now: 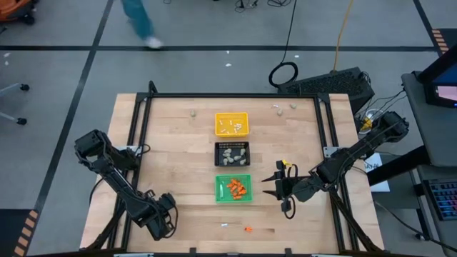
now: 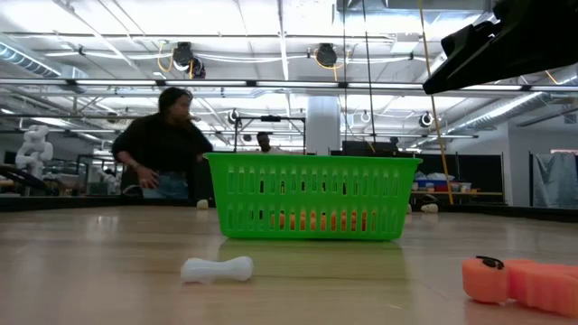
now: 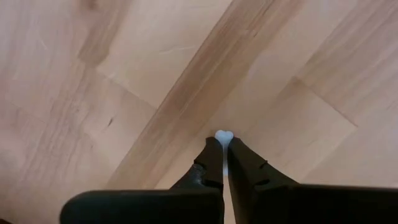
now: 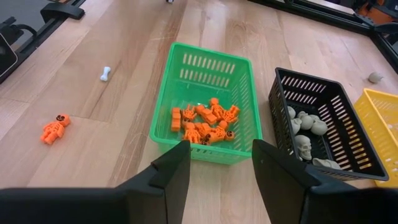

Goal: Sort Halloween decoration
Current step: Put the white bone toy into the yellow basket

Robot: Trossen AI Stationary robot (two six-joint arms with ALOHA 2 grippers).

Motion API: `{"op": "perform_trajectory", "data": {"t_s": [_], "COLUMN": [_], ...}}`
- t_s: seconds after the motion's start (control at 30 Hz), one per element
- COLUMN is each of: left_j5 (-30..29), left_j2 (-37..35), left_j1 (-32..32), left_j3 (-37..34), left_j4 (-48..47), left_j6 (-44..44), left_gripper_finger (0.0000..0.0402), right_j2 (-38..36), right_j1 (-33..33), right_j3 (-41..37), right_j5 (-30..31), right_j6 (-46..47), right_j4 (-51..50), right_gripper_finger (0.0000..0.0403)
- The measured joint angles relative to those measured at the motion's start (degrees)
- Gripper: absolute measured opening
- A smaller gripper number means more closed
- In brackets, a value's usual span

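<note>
My left gripper (image 1: 163,218) stands near the table's front left, pointing down, shut on a thin white stick (image 3: 224,134). Only the stick's heart-shaped end shows past the fingertips. My right gripper (image 4: 221,155) waits open, just right of the green tray (image 1: 233,188), which holds several orange figures (image 4: 205,121). The black tray (image 1: 232,153) holds beige-grey skulls (image 4: 305,127), and the yellow tray (image 1: 232,123) holds white sticks. Another white stick (image 1: 223,225) and an orange figure (image 1: 248,229) lie flat on the table near the front edge. My left gripper pinches the white stick between its two fingers (image 3: 208,155), coming from above and pointing down. The stick runs along the gap between the fingers, and its knobbed end (image 3: 224,134) sticks out just beyond the tips. Whether that end touches the wood I cannot tell.
Three grey lumps (image 1: 191,112) (image 1: 277,107) (image 1: 293,106) lie loose near the table's far edge. A black frame (image 1: 235,95) borders the work area. A person (image 2: 163,144) is behind the table. Bare wood lies between my left gripper and the trays.
</note>
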Motion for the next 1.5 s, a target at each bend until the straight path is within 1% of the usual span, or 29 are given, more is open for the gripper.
{"op": "perform_trajectory", "data": {"t_s": [0.37, 0.67, 0.83, 0.9, 1.03, 1.2, 1.37, 1.5], "left_j5": [-0.80, -6.23, -10.56, -12.95, -19.64, -31.18, -43.17, -48.66], "left_j2": [-0.13, -0.22, -0.59, -1.35, -3.29, -5.90, -8.65, -10.36], "left_j1": [-0.02, -0.02, 0.00, 0.15, 0.53, 1.69, 3.69, 5.46], "left_j3": [0.02, 0.07, 0.09, 0.09, 0.78, 2.57, 3.10, 3.10], "left_j4": [-0.63, -0.18, 0.14, 1.24, 2.10, 2.80, 6.49, 12.61], "left_j6": [0.68, 3.04, 5.16, 6.55, 9.52, 15.53, 23.65, 32.05], "left_gripper_finger": [0.0001, 0.0001, 0.0001, 0.0001, 0.0001, 0.0001, 0.0001, 0.0001], "right_j2": [0.00, 0.00, 0.00, 0.00, 0.00, 0.00, -0.02, -0.02], "right_j1": [0.01, 0.00, 0.00, 0.00, 0.01, 0.00, 0.00, 0.00], "right_j3": [0.00, 0.00, 0.00, 0.00, 0.00, 0.00, 0.00, 0.00], "right_j5": [0.00, 0.00, 0.00, 0.00, 0.00, 0.00, 0.00, 0.00], "right_j6": [0.00, 0.00, 0.00, 0.00, 0.00, 0.00, 0.00, 0.00], "right_j4": [0.00, 0.00, 0.00, 0.00, 0.00, 0.00, -0.02, -0.02], "right_gripper_finger": [0.0157, 0.0157, 0.0157, 0.0157, 0.0157, 0.0157, 0.0157, 0.0157]}}
